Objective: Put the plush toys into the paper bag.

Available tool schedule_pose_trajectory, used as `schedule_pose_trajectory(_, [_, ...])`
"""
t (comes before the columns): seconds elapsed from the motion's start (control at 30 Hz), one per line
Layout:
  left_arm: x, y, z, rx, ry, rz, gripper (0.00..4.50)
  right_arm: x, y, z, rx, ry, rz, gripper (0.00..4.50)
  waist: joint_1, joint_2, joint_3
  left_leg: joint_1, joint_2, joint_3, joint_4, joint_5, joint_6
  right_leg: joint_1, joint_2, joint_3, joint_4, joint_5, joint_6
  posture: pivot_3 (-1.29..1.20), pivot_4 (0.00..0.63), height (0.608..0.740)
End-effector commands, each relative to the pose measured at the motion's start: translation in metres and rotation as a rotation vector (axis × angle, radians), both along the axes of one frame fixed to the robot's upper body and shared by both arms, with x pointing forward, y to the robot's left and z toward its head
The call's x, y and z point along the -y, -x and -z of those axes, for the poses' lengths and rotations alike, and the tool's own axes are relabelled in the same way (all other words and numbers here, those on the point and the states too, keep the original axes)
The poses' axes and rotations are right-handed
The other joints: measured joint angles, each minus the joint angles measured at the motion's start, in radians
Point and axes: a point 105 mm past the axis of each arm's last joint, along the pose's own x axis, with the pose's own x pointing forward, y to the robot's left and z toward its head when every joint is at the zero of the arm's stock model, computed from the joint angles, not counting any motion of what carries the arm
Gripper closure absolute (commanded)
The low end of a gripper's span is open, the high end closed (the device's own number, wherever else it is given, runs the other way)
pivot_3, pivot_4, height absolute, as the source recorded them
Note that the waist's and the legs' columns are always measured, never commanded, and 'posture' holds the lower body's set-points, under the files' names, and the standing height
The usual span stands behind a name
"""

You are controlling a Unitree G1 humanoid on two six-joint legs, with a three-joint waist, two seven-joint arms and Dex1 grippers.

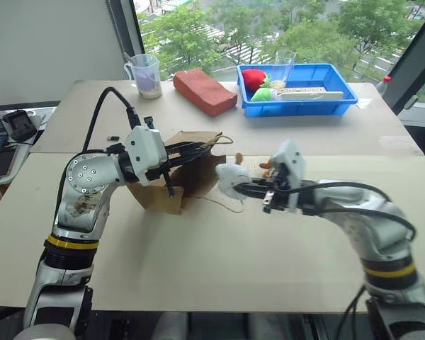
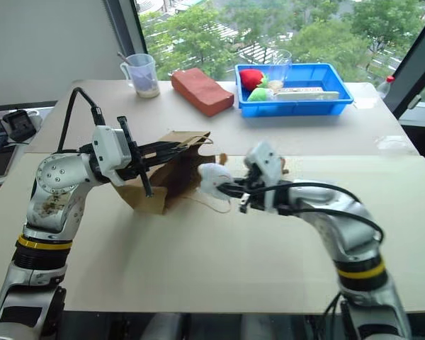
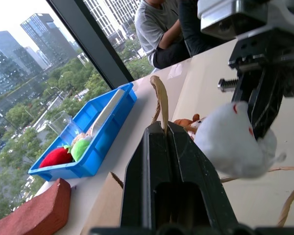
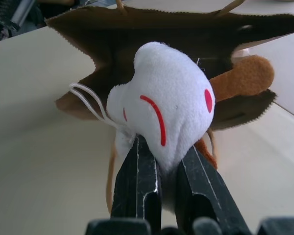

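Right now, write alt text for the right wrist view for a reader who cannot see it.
The right gripper pinches a white plush toy with red stitched marks, held in front of the open mouth of the brown paper bag lying on a pale table. A brown part of the same toy shows just behind the white part, at the bag's opening.

Bright daylight from the windows (image 1: 269, 28) behind, soft shadows on the table (image 1: 198, 269), near wrist-view foreground slightly blurred
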Motion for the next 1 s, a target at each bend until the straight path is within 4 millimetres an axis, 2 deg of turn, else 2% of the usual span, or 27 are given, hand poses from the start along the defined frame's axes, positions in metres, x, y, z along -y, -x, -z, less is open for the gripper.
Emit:
schedule_pose_trajectory(0.03, [0.008,0.006,-0.014,0.049,0.023,0.042,4.5,-0.024,-0.017,-0.005,0.068,-0.028,0.008,4.49,-0.004,0.0,0.0,0.0,0.0,0.0,0.0,0.0,0.0,0.0,0.0,0.0,0.0,0.0,0.0,0.0,0.15,0.74])
schedule_pose_trajectory(0.17, [0.01,0.008,-0.013,0.045,0.024,0.055,4.5,-0.057,-0.027,-0.009,0.074,-0.075,-0.019,4.49,-0.018,0.0,0.0,0.0,0.0,0.0,-0.001,0.002,-0.003,-0.002,0.0,0.0,0.001,0.0,0.0,0.0,0.15,0.74])
schedule_pose_trajectory(0.27, [0.011,0.007,-0.012,0.04,0.026,0.059,4.5,-0.086,-0.03,-0.003,0.036,-0.112,-0.042,4.49,-0.026,0.0,0.0,0.002,0.0,0.0,-0.003,0.002,-0.003,-0.002,0.0,0.0,0.003,0.0,0.0,0.0,0.15,0.74])
schedule_pose_trajectory(0.37, [0.012,0.007,-0.014,0.043,0.028,0.064,4.5,-0.1,-0.033,0.01,0.001,-0.131,-0.047,4.49,-0.028,0.0,0.0,0.002,0.0,-0.001,-0.005,0.002,-0.003,-0.002,0.0,0.0,0.004,0.0,0.0,0.0,0.15,0.74])
schedule_pose_trajectory(0.47, [0.013,0.005,-0.016,0.051,0.028,0.065,4.5,-0.106,-0.037,0.024,-0.014,-0.131,-0.034,4.49,-0.028,0.0,0.0,0.001,0.0,-0.001,-0.005,0.003,-0.004,-0.002,0.0,0.0,0.004,0.0,0.0,0.0,0.15,0.74])
schedule_pose_trajectory(0.53, [0.011,0.004,-0.017,0.056,0.025,0.062,4.5,-0.105,-0.04,0.022,-0.015,-0.162,-0.015,3.5,-0.029,0.0,0.0,0.001,0.0,-0.001,-0.005,0.003,-0.005,-0.002,0.0,0.0,0.003,0.0,0.0,0.0,0.15,0.74])
schedule_pose_trajectory(0.67, [0.007,0.003,-0.016,0.058,0.02,0.049,4.5,-0.092,-0.039,0.009,0.019,-0.203,-0.014,2.17,-0.033,0.001,0.0,0.001,0.0,-0.001,-0.005,0.002,-0.004,-0.002,0.0,0.0,0.004,0.0,0.0,0.0,0.15,0.74])
schedule_pose_trajectory(0.8, [0.005,0.002,-0.015,0.059,0.018,0.041,4.5,-0.071,-0.032,-0.004,0.053,-0.212,-0.033,0.81,-0.034,0.001,0.0,0.001,0.0,-0.001,-0.005,0.002,-0.004,-0.002,0.0,0.0,0.003,0.0,0.0,0.0,0.15,0.74])
schedule_pose_trajectory(0.83, [0.004,0.002,-0.015,0.06,0.019,0.039,4.5,-0.065,-0.03,-0.009,0.061,-0.216,-0.034,0.77,-0.036,0.001,0.0,0.001,0.0,-0.001,-0.005,0.002,-0.004,-0.002,0.0,0.0,0.003,0.0,0.0,0.0,0.15,0.74])
schedule_pose_trajectory(0.87, [0.003,0.001,-0.015,0.061,0.018,0.037,4.5,-0.054,-0.029,-0.015,0.074,-0.215,-0.026,0.14,-0.036,0.001,0.0,0.002,0.0,-0.001,-0.006,0.002,-0.004,-0.002,0.0,0.0,0.004,0.0,0.0,0.0,0.15,0.74])
schedule_pose_trajectory(1.0, [0.001,0.001,-0.015,0.064,0.013,0.032,4.5,-0.016,-0.037,-0.027,0.111,-0.19,0.07,0.04,-0.031,0.0,0.0,0.001,0.0,-0.001,-0.006,0.002,-0.003,-0.002,0.0,0.0,0.003,0.0,0.0,0.0,0.15,0.74])
